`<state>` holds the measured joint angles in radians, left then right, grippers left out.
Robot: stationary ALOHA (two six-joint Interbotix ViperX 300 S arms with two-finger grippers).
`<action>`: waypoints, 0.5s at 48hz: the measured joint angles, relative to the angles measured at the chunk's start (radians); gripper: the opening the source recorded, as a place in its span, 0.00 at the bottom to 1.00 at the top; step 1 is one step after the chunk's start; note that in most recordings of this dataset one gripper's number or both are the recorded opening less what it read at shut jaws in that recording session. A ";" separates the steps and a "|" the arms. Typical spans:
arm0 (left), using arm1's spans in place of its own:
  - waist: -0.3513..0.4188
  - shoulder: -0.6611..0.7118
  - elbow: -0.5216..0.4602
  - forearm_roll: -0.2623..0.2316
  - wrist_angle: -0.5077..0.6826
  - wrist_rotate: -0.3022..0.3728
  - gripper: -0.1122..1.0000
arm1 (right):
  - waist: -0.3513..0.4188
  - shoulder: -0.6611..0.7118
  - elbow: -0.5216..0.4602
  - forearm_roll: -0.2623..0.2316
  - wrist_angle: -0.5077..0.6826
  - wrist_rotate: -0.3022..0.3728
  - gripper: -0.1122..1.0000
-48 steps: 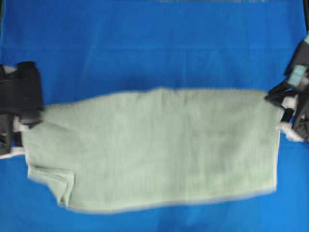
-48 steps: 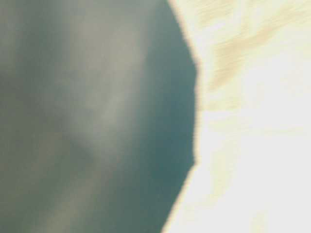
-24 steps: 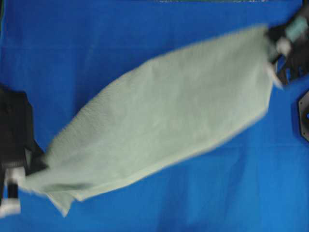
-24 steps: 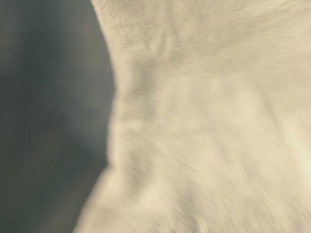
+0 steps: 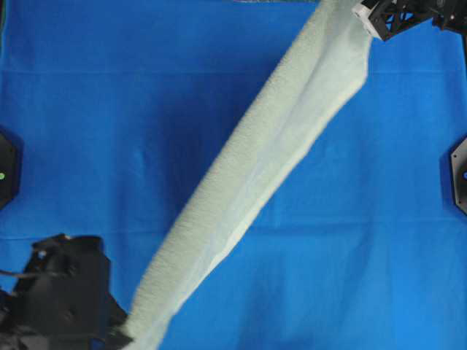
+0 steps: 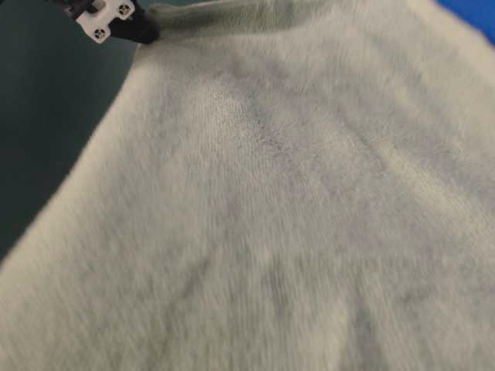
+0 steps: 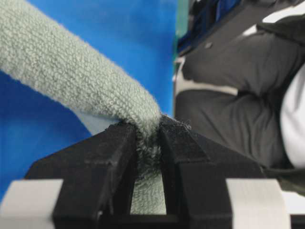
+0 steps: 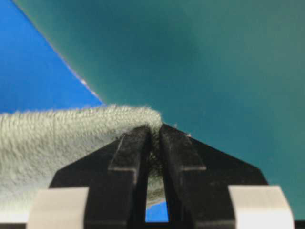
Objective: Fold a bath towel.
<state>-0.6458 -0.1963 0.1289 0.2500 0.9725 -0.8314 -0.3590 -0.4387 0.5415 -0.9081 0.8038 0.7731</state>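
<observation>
Sage bath towel [image 5: 255, 153] fills table-level view; lower end cut off.

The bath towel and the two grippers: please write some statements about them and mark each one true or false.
1. The bath towel runs as a diagonal band from lower left to upper right in the overhead view. True.
2. The left gripper is open and holds nothing. False: it is shut on the towel's end.
3. The right gripper pinches the towel's other end. True.
4. The towel lies spread flat as a wide rectangle. False: it is stretched narrow between the two grippers.
5. The table cover is red. False: it is bright blue.
</observation>
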 measured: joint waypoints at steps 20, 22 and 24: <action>0.000 0.206 -0.265 0.008 -0.032 0.225 0.22 | 0.249 -0.295 0.084 0.052 0.387 0.034 0.19; 0.000 0.213 -0.278 0.008 -0.031 0.236 0.22 | 0.302 -0.328 0.084 0.052 0.451 0.054 0.19; 0.000 0.219 -0.287 0.006 -0.029 0.241 0.22 | 0.345 -0.347 0.086 0.052 0.503 0.071 0.19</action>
<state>-0.6458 0.0230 -0.1580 0.2562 0.9434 -0.5906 -0.0138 -0.7854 0.6274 -0.8560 1.3070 0.8437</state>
